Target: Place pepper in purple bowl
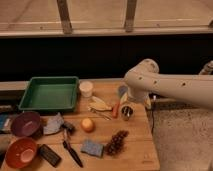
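One white arm (170, 86) reaches in from the right. Its gripper (126, 111) is held well above the back right part of the wooden worktop (135, 150). Jaws spread wide, gripping nothing.

Pepper (116, 109) lies on the worktop just left of the jaws; can't tell if they touch. Pale yellow peel-like item (99, 105) is further left of the jaws, past the pepper.

Purple bowl (26, 123) is far left of the jaws and nearer the camera, at the worktop's left edge, well apart from the pepper. Orange-red bowl (21, 152) sits in front of the purple one. Round orange fruit (88, 124) is left and forward of the jaws, between them and the purple bowl.

Dark grape bunch (116, 142) is straight forward of the jaws, with a blue sponge (92, 148) just left of it. Green tray (49, 93) and white cup (86, 89) are back left of the jaws, cup just beside the tray's right wall.
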